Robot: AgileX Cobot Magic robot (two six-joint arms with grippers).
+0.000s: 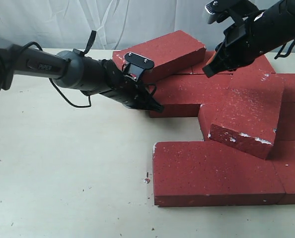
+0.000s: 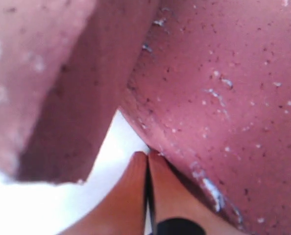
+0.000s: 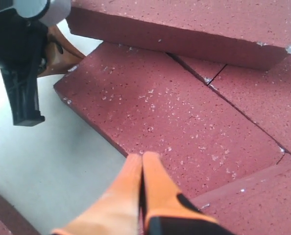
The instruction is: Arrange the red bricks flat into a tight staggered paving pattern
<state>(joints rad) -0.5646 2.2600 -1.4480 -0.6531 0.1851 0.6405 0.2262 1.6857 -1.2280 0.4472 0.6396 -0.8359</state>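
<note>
Several red bricks [image 1: 291, 84] are gathered on the right of the table [image 1: 68, 168], directly ahead of the left gripper [image 1: 156, 105], whose fingers are pressed together on nothing, their tips set against the end of a flat brick [image 1: 187, 91] under a tilted rear brick [image 1: 162, 49]. The right gripper [image 1: 208, 71] is likewise closed and empty, poised over that flat brick; contact cannot be told. The tilted rear brick is propped with its long axis running diagonally toward the back right, while the front brick [image 1: 214, 171] is laid flat, lengthwise across the view.

Right gripper [image 3: 142, 160] fingers pressed together, tips over flat brick [image 3: 184, 127] edge; other arm [image 3: 18, 58] ahead, second brick [image 3: 184, 22] beyond.
</note>
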